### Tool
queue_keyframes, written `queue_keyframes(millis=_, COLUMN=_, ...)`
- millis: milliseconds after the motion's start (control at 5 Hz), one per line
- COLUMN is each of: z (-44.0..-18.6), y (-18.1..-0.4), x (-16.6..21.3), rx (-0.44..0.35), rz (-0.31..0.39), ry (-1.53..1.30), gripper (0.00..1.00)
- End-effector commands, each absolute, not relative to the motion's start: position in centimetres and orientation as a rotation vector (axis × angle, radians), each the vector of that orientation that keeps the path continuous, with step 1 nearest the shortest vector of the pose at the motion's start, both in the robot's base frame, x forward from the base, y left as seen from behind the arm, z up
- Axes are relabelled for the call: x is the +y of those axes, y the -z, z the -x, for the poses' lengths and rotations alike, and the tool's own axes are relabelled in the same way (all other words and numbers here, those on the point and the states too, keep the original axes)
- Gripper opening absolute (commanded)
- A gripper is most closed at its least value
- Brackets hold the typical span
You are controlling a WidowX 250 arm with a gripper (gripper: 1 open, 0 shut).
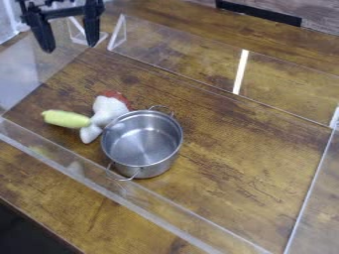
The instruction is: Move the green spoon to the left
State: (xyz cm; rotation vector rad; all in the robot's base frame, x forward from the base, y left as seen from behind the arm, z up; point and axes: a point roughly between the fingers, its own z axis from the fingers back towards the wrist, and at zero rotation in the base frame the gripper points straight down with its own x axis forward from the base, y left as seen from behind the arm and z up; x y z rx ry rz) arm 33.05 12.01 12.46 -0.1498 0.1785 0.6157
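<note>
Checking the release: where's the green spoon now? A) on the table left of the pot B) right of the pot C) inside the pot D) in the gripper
A: the green spoon lies on the table left of the pot, with the gripper open above.

The dark wooden worktop (239, 129) carries a steel pot (143, 144) near its middle. Touching the pot's left side lies a white cloth-like object with a red tip (101, 114), and the green spoon (63, 119) rests just left of that.

Soft, low-resolution view; bright glare streak on the wooden table (252, 149).
</note>
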Motion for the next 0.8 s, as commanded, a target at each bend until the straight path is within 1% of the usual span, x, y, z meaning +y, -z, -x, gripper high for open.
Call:
queue_keyframes(millis=0, z=-33.0, y=-14.5, x=11.5, rx=0.111, rz=0.122, ry=-0.554, gripper=1.00)
queue_keyframes(millis=200, z=-32.5, y=-12.9, x=11.4, rx=0.139, rz=0.104, ry=-0.515, gripper=1.00)
queue_keyframes(millis=600, z=-32.6, y=-9.1, x=10.3, rx=0.193, rz=0.080, ry=-0.511, gripper=1.00)
